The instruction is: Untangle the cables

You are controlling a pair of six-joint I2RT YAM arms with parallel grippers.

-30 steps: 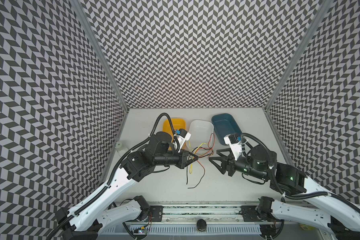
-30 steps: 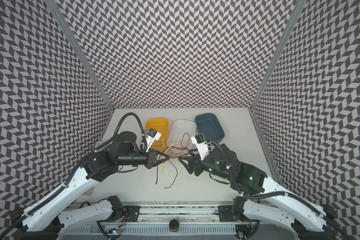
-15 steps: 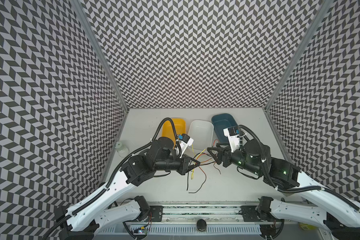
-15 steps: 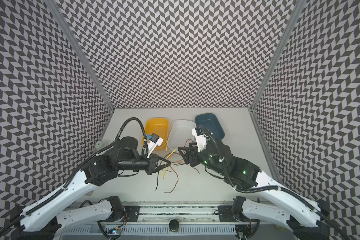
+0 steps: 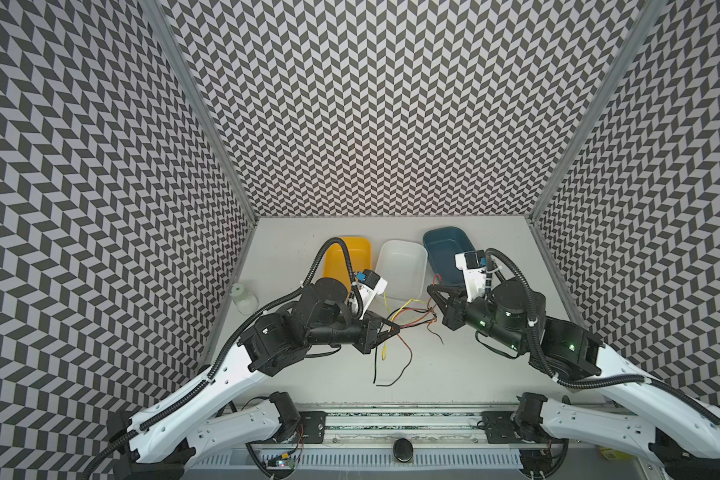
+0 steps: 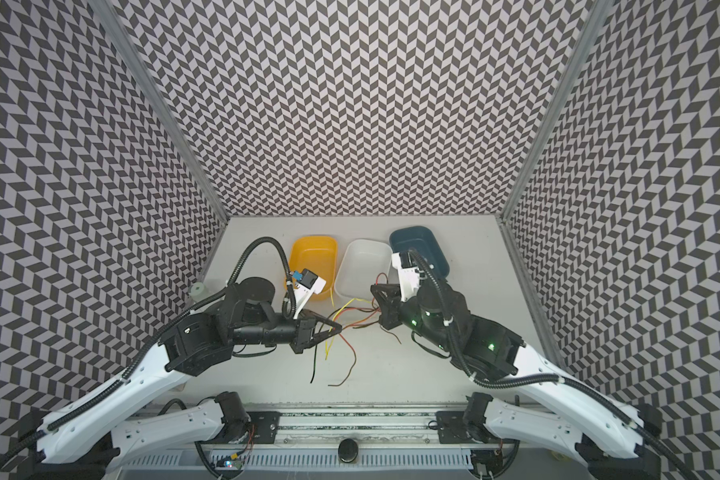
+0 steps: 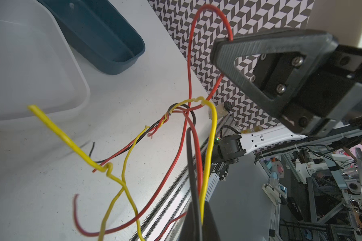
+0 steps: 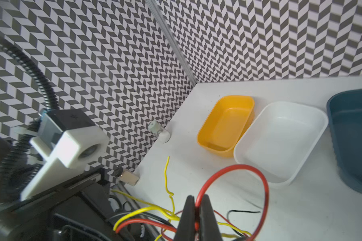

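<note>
Nearest you, the loose tails (image 5: 375, 370) of the cables (image 7: 213, 133) trail low over the table's (image 5: 454, 374) front, and a quick pull could whip them off the edge. Your left gripper (image 7: 200, 205) is clamped on yellow, black and red strands together while your right gripper (image 8: 196, 200) is pinched on the red cable's (image 8: 238, 166) loop. The twisted knot (image 7: 168, 115) hangs between them, so pulling straight apart may cinch it tighter or slip the thin wire free. Beyond, the white tray's (image 5: 404, 270) rim could snag a swinging strand.
</note>
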